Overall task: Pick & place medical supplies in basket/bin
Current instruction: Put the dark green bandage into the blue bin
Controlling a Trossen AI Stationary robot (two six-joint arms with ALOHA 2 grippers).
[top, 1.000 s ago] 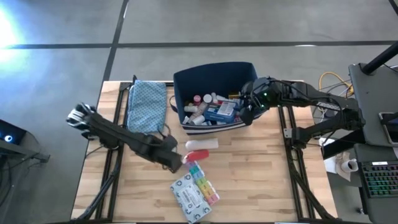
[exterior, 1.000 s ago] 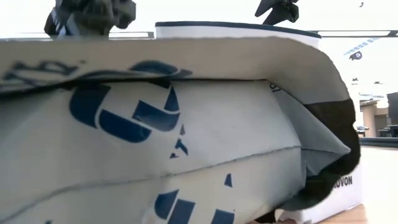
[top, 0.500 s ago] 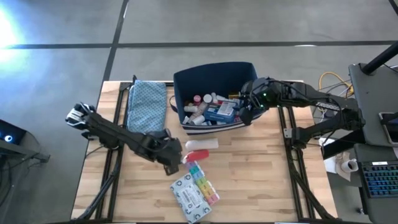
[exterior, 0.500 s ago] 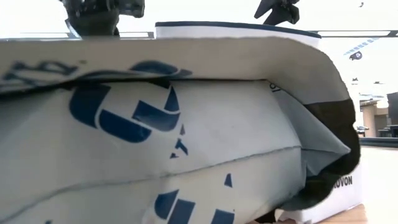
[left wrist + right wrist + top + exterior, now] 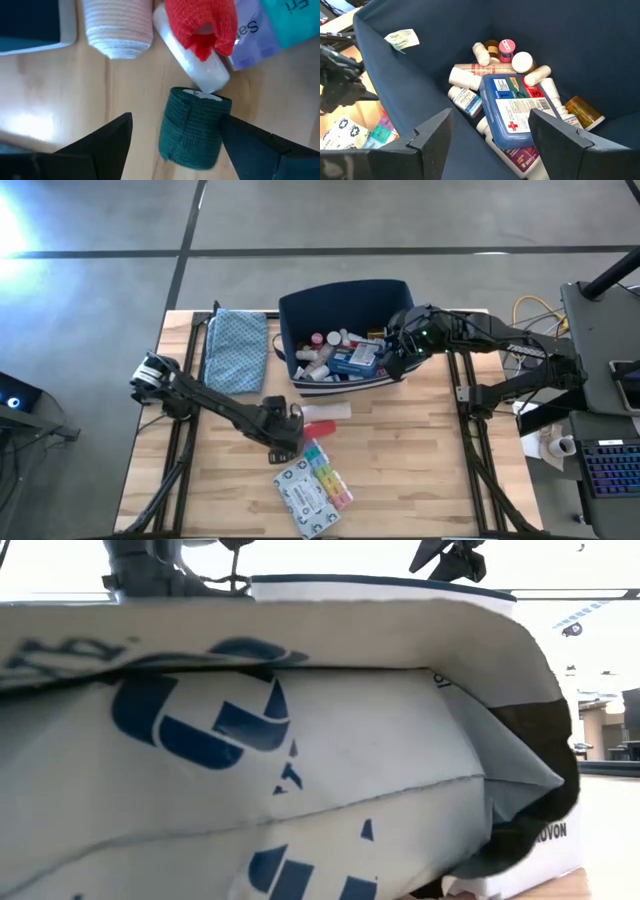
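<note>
Straddling green bandage roll (image 5: 193,127), left hand (image 5: 175,135) part open, not touching

We are seeing a blue patterned cloth (image 5: 236,350) lying on the wooden table (image 5: 420,460), left of centre, while a keyboard (image 5: 610,470) is sitting off the table's right side.

We see pale, lightly glossy wood tabletop (image 5: 45,100), ribbed matt dk-green bandage roll (image 5: 192,127), red knit gauze (image 5: 202,22), smooth plastic bottles (image 5: 462,77) in matt navy fabric bin (image 5: 420,95).
</note>
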